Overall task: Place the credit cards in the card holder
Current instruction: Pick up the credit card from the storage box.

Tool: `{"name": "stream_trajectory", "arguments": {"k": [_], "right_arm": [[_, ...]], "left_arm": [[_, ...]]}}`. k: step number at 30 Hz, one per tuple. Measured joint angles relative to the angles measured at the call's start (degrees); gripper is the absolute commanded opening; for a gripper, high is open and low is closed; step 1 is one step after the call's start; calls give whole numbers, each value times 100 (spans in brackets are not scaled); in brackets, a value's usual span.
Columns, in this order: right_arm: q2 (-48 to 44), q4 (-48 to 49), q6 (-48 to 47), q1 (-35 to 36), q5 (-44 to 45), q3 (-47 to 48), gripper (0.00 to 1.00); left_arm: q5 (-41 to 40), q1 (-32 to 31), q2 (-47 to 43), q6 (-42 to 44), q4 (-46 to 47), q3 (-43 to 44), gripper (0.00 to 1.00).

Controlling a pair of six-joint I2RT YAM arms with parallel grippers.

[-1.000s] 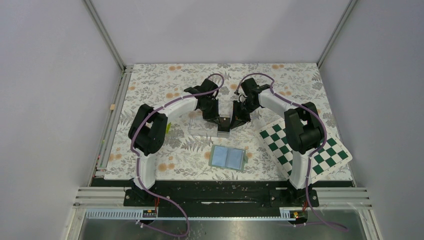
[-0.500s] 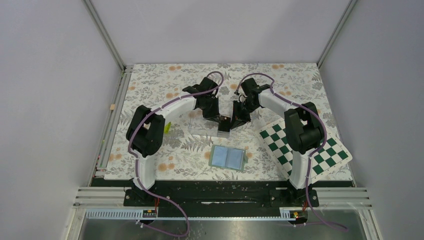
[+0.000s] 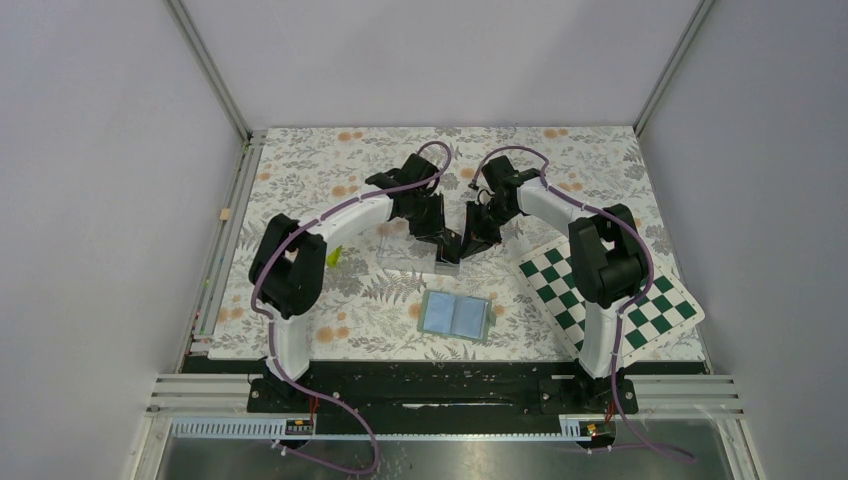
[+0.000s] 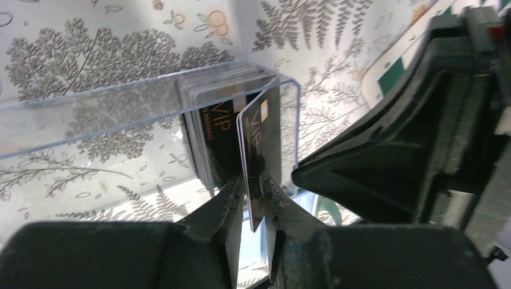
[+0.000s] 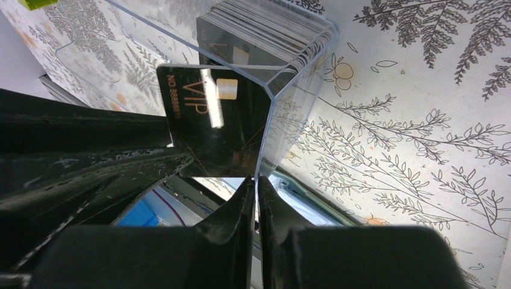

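A stack of black credit cards (image 4: 208,123) stands on edge in a clear acrylic box (image 4: 90,114). One black card (image 4: 258,141) leans out of the stack between my left gripper's (image 4: 253,184) fingers, whose jaws stand a little apart, wider than the card. My right gripper (image 5: 257,182) is shut on the box's clear end wall (image 5: 295,90), beside the same tilted card (image 5: 211,126). In the top view both grippers, left (image 3: 443,243) and right (image 3: 468,243), meet at the box's right end. The card holder (image 3: 455,315) lies open and flat, nearer the arms' bases.
A green-and-white chequered board (image 3: 610,295) lies at the right, under the right arm. A small yellow-green item (image 3: 333,255) sits left of the box. The floral mat (image 3: 560,160) covers the table, with walls around it.
My left gripper's jaws have parted slightly around the tilted card and the left arm shifted a little. The right gripper has kept its pinch on the box wall.
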Motion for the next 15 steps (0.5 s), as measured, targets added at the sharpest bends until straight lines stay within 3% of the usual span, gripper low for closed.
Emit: {"name": "stream_trajectory", "arguments": {"k": [15], "right_arm": [[0,-2,0,2,0,0,12]], "left_arm": [[-667,-57,374,481,-940,378,29]]}}
